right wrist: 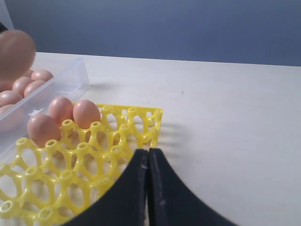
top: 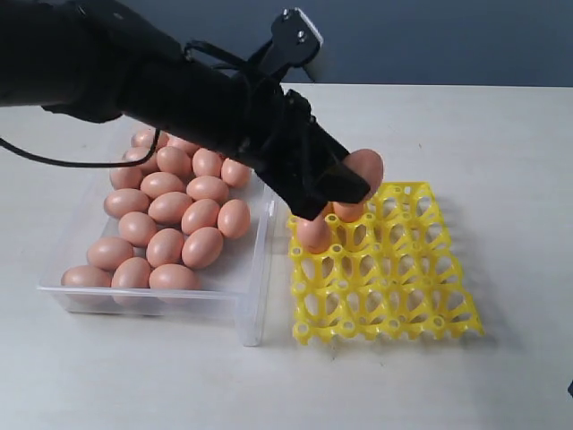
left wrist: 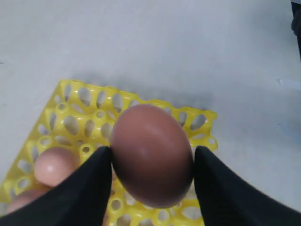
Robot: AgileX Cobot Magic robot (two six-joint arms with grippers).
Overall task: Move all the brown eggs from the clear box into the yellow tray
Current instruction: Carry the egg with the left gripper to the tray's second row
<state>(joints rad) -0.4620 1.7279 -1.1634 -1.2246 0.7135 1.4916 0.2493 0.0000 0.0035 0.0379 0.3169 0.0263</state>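
My left gripper (top: 356,179) is shut on a brown egg (top: 367,165) and holds it above the far-left corner of the yellow tray (top: 403,287). In the left wrist view that egg (left wrist: 151,153) sits between the two black fingers (left wrist: 89,188), with tray cups below. Up to three brown eggs (right wrist: 86,113) rest in tray cups on the side nearest the clear box (top: 255,269). Several more brown eggs (top: 170,208) lie in the box. My right gripper (right wrist: 148,151) is shut and empty, held well up beside the tray's edge (right wrist: 157,115).
The tray and the clear box stand side by side on a pale tabletop (top: 501,152). The dark left arm (top: 179,81) crosses above the box's far end. A cable (top: 54,161) trails from it at the left.
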